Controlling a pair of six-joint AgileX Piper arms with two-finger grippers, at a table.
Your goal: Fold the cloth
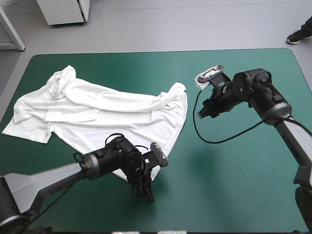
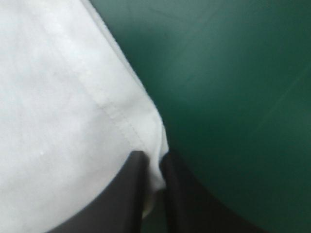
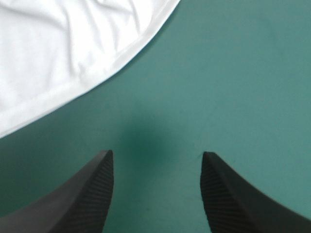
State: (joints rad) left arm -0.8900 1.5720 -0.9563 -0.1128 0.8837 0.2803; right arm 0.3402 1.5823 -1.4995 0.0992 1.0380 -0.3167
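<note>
the t-shirt (image 1: 102, 109) lies loosely spread on the left half of the tabletop (image 1: 243, 190). it is rumpled and bunched at its far left end, with a long fold (image 1: 126, 102) running along its far edge. its nearest hem corner (image 2: 155, 141) reaches toward the near edge. there the left claw (image 2: 153, 162) is pinched almost closed with the white cloth caught in it. the stitched hem (image 2: 114, 116) runs away from the claw along the cloth's edge, and the teal-green cover (image 2: 233, 97) is bare beside it. the right claw (image 3: 156, 156) stands wide and holds nothing. it is above bare cover just beside the shirt's right edge, whose curved border shows ahead of it.

the cloth looks thin, light and limp. it will likely sag from any single hold, and one lifted corner would drag the rest along in wrinkles rather than carry it flat. it is not fragile, but a shallow pinch at the very edge could slip out. i judge the best holds to be the hem corners, taken a little inside the seam where the fabric is doubled. the right claw's sensible target is the other hem corner (image 1: 181, 88) at the shirt's far right, so both arms can draw the hem taut before any fold.
</note>
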